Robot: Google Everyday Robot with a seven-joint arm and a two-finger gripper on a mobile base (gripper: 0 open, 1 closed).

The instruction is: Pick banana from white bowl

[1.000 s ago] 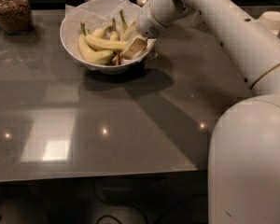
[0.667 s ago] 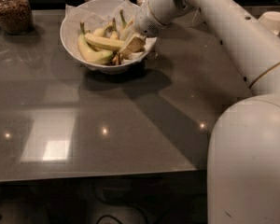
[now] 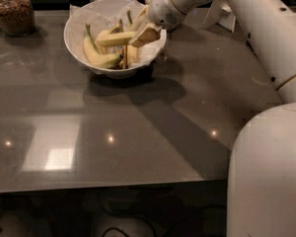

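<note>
Banana (image 3: 113, 38) level across white bowl (image 3: 67, 37), tip left, gripper (image 3: 141, 35) clamping right end

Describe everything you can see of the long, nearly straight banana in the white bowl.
The banana is pale yellow, slim, smooth-skinned and nearly straight. It lies almost level across the white bowl, resting above the other bananas, with its tapered end pointing left. Its right end disappears behind the hand, which reaches in over the bowl's right rim. The hand has gripped it.
</note>
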